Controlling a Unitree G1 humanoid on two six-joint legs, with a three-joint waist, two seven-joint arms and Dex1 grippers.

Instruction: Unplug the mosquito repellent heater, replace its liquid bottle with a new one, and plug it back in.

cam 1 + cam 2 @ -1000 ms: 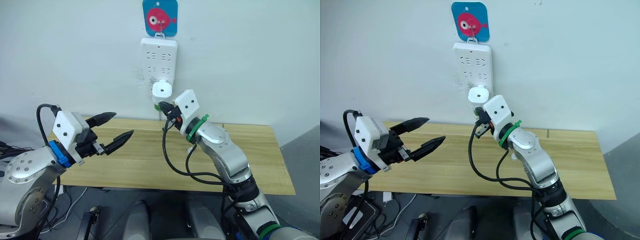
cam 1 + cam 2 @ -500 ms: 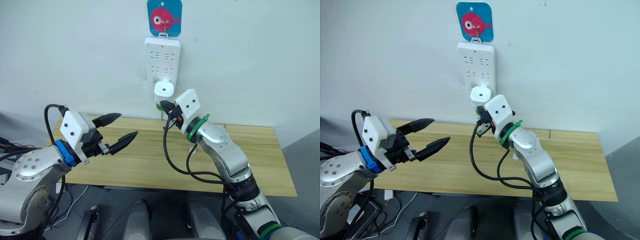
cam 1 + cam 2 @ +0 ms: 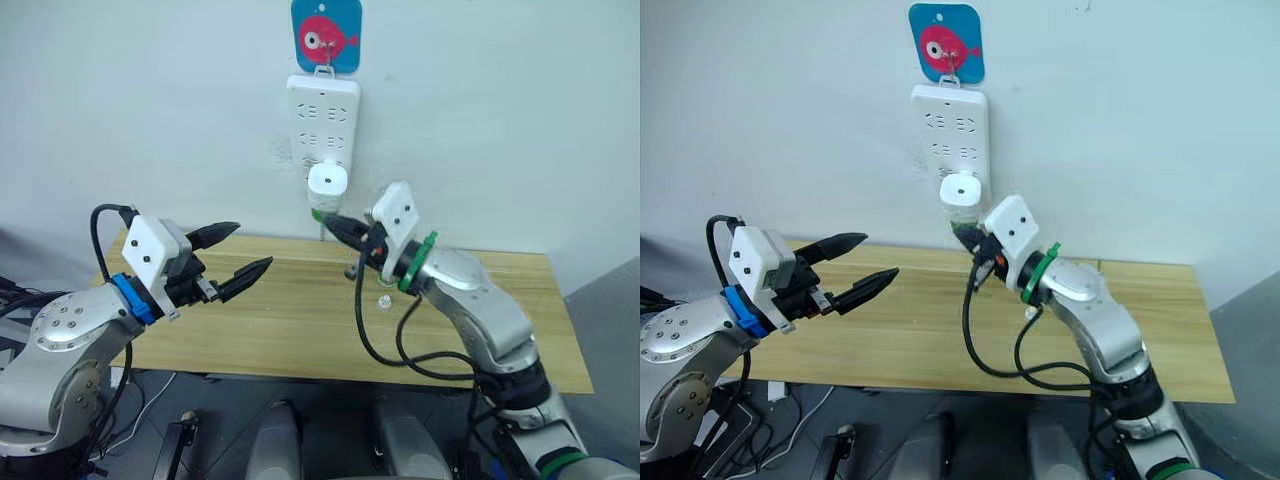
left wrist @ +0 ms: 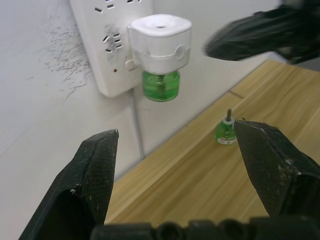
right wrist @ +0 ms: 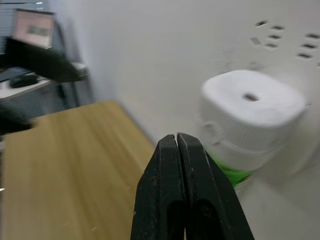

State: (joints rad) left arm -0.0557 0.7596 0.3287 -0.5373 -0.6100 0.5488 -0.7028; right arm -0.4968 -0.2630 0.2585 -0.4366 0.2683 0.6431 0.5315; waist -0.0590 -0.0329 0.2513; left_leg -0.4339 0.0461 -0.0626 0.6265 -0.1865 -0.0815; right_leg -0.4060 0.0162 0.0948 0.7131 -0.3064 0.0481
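A: status?
B: mosquito repellent heater (image 3: 326, 184) is plugged into the bottom of the white power strip (image 3: 322, 120) on the wall, above the bench's (image 3: 300, 330) far edge. Green liquid bottle (image 4: 160, 86) hangs under it

A: jaws?
B: my right gripper (image 3: 334, 224) is pinched fully shut on nothing, tip just below and beside the heater, not touching as far as I can see. My left gripper (image 3: 238, 252) is spread wide and empty, in the air over the bench's left end, pointing toward the heater, well apart from it

A: spare bottle?
B: small green bottle (image 4: 225, 131) with a dark wick stands upright on the bench near the far edge, below the heater. A small round thing (image 3: 383, 299) lies on the bench under my right arm, too small to make out

A: anything else on the wall?
B: blue card with a pink fish (image 3: 324, 35) above the strip, strip hangs from its hook
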